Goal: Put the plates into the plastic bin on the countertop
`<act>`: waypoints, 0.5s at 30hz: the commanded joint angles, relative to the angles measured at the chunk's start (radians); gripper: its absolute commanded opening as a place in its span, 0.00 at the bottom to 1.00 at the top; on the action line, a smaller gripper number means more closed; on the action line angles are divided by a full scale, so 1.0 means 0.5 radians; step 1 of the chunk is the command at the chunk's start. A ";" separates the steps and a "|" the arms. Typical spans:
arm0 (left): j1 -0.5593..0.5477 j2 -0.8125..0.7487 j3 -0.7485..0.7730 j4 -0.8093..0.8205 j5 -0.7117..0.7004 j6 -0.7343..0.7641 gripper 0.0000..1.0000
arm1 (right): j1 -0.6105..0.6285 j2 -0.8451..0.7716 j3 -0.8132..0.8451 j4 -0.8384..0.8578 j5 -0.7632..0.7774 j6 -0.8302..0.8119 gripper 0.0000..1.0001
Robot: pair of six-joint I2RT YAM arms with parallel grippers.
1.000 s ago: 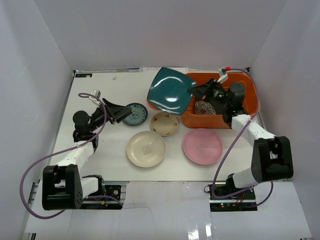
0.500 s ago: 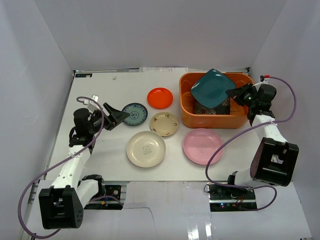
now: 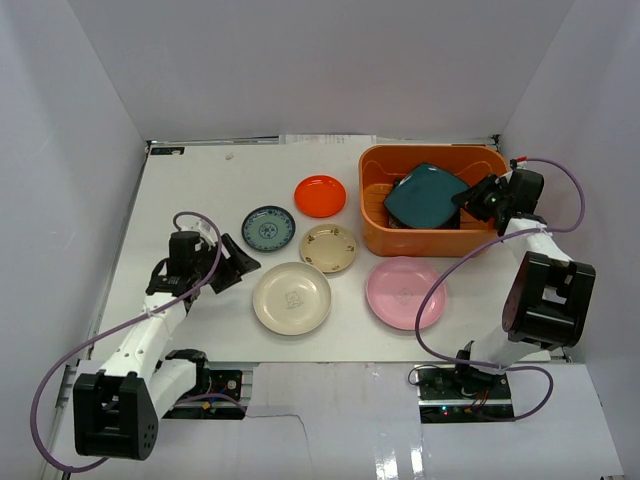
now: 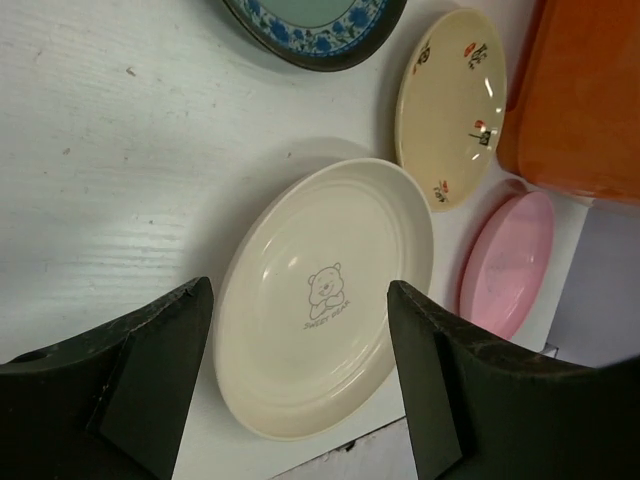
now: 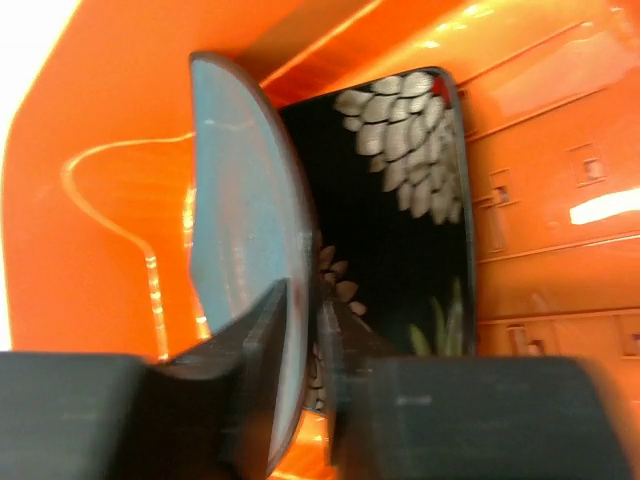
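Note:
The orange plastic bin (image 3: 420, 242) stands at the back right of the white countertop (image 3: 200, 190). My right gripper (image 3: 468, 198) is shut on the edge of the square teal plate (image 3: 425, 195), which is low inside the bin, tilted over the dark floral plate (image 5: 400, 220). The right wrist view shows the teal plate (image 5: 240, 240) clamped between the fingers (image 5: 262, 345). My left gripper (image 3: 243, 268) is open and empty, just left of the cream plate (image 3: 291, 297). In the left wrist view it (image 4: 298, 290) straddles the cream plate (image 4: 325, 330).
The orange-red plate (image 3: 320, 195), blue-patterned plate (image 3: 269, 228), tan plate (image 3: 328, 247) and pink plate (image 3: 404, 292) lie on the countertop left of and in front of the bin. Pale walls enclose the surface. The bin's inner wall (image 5: 100, 200) is close to the teal plate.
My right gripper lowered the teal plate from above the bin down into it. My left gripper moved from the blue-patterned plate toward the near edge, to the cream plate.

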 commanded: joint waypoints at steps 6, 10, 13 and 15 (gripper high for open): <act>-0.315 -0.043 0.011 -0.220 -0.540 0.010 0.82 | 0.070 0.025 0.143 -0.001 0.282 -0.261 0.69; -0.377 -0.012 0.039 -0.257 -0.669 0.001 0.81 | 0.143 -0.034 0.165 -0.047 0.487 -0.353 0.90; -0.401 0.040 0.045 -0.269 -0.696 -0.002 0.81 | 0.189 -0.113 0.174 -0.081 0.616 -0.411 0.98; -0.417 0.089 0.042 -0.263 -0.703 -0.017 0.80 | 0.202 -0.184 0.174 -0.087 0.641 -0.433 0.94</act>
